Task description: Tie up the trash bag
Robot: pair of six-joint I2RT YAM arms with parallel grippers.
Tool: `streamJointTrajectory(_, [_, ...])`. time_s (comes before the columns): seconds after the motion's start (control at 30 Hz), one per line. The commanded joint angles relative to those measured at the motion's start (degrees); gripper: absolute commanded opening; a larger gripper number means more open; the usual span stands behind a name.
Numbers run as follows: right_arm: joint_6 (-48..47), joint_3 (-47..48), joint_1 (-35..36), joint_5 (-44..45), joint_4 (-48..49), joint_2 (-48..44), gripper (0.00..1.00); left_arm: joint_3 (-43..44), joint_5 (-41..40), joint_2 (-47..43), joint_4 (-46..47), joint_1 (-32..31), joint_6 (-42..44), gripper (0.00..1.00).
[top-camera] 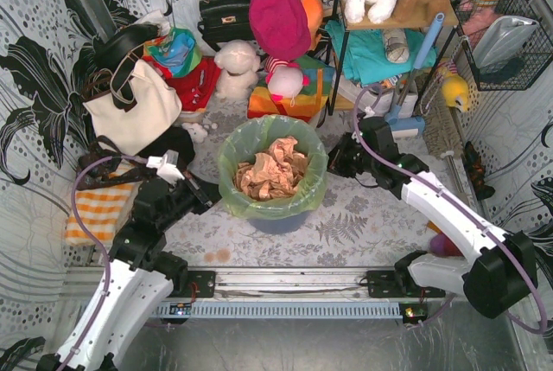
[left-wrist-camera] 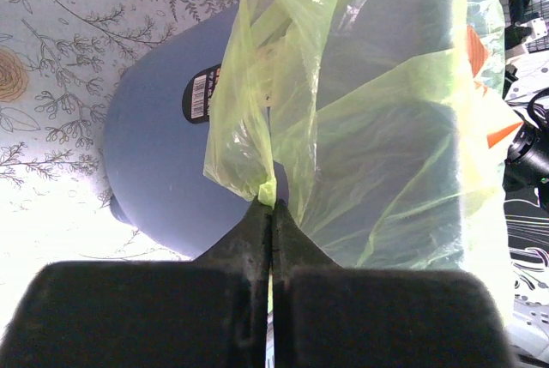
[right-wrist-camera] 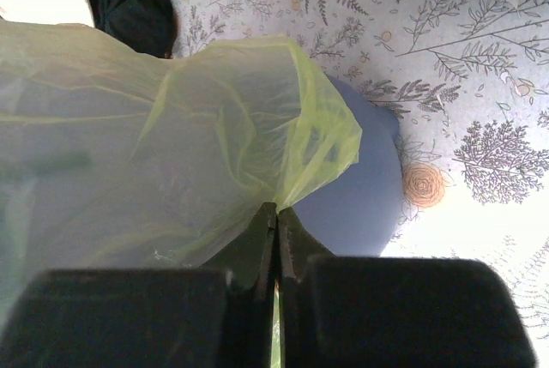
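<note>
The lime-green trash bag (top-camera: 259,133) lines a round blue-grey bin (top-camera: 278,220) in the middle of the table, with crumpled brownish paper (top-camera: 272,168) inside. My left gripper (top-camera: 210,199) is at the bin's left rim. In the left wrist view it (left-wrist-camera: 272,207) is shut on a pinch of the trash bag (left-wrist-camera: 377,162) beside the bin (left-wrist-camera: 159,171). My right gripper (top-camera: 333,163) is at the right rim. In the right wrist view it (right-wrist-camera: 276,208) is shut on an edge of the trash bag (right-wrist-camera: 214,128) over the bin (right-wrist-camera: 360,205).
A cream tote bag (top-camera: 134,103) with dark straps stands at the back left. Plush toys (top-camera: 238,68), a black handbag (top-camera: 226,12) and a shelf (top-camera: 389,34) crowd the back. An orange-striped cloth (top-camera: 99,211) lies at the left. A wire basket (top-camera: 505,34) hangs at the right.
</note>
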Motion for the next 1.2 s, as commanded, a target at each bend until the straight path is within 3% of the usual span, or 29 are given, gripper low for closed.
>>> streamJointTrajectory(0.0, [-2.15, 2.19, -0.4, -0.21, 0.24, -1.52, 0.0, 2.63, 0.15, -1.1, -0.05, -0.14, 1.31, 0.0])
streamJointTrajectory(0.23, [-1.12, -2.4, -0.46, -1.59, -2.06, -9.1, 0.0, 4.07, -0.05, -4.27, -2.18, -0.16, 1.06, 0.0])
streamJointTrajectory(0.53, [-0.82, -1.33, -0.47, 1.28, -8.99, -16.03, 0.0, 6.82, 1.41, -4.29, -1.61, -0.15, 0.69, 0.0])
streamJointTrajectory(0.87, [-1.93, 3.29, -0.45, 4.09, -11.25, -15.79, 0.0, 10.05, -0.78, -0.76, 0.92, -0.16, 1.92, 0.0])
streamJointTrajectory(1.03, [-2.11, 5.6, -0.44, 5.71, -11.42, -15.04, 0.0, 12.51, -8.0, 0.37, -3.42, -0.14, 1.49, 0.0])
streamJointTrajectory(1.17, [-2.08, 7.49, -0.47, 6.33, -11.49, -15.14, 0.0, 13.94, -9.14, 0.56, -3.8, -0.11, 1.45, 0.0])
